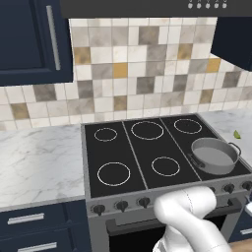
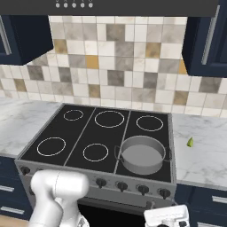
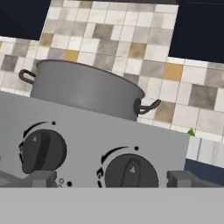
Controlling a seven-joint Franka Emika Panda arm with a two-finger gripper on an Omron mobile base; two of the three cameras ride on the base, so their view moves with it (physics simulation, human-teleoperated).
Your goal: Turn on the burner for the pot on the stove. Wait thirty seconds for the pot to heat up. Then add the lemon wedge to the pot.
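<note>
At the front right of the black glass cooktop with thin white burner rings (image 2: 95, 133), the wide, shallow grey metal pot with two small loop handles (image 2: 142, 154) sits over the front right burner, covering its ring; it appears empty. The tiny yellow-green lemon wedge (image 2: 190, 142) lies on the white marbled counter (image 2: 201, 150) to the right of the stove, well apart from the pot.

The two-finger gripper (image 3: 111, 178) is held low in front of the grey steel front panel (image 3: 87, 131), facing the row of dark round knobs. In the hand view its two dark fingertips (image 3: 41, 178) stand wide apart at the bottom edge, with nothing between them. One dark knob (image 3: 130, 171) lies between the fingertips, directly ahead; a second dark knob (image 3: 43, 151) sits to its left in that view. Neither fingertip touches a knob.

Assessment: the first step is in hand, namely turning on the burner under the pot. No sign of a lit burner is visible, so that step is judged not yet done; the wait and the lemon transfer remain.

Next move, as judged: advance the gripper straight onto the knob ahead, bring the fingers together on its rim, then rotate. Which knob governs the front right burner cannot be confirmed from the markings, which are too small to read. The knob ahead sits below the pot's right side, which makes it the likely candidate.
</note>
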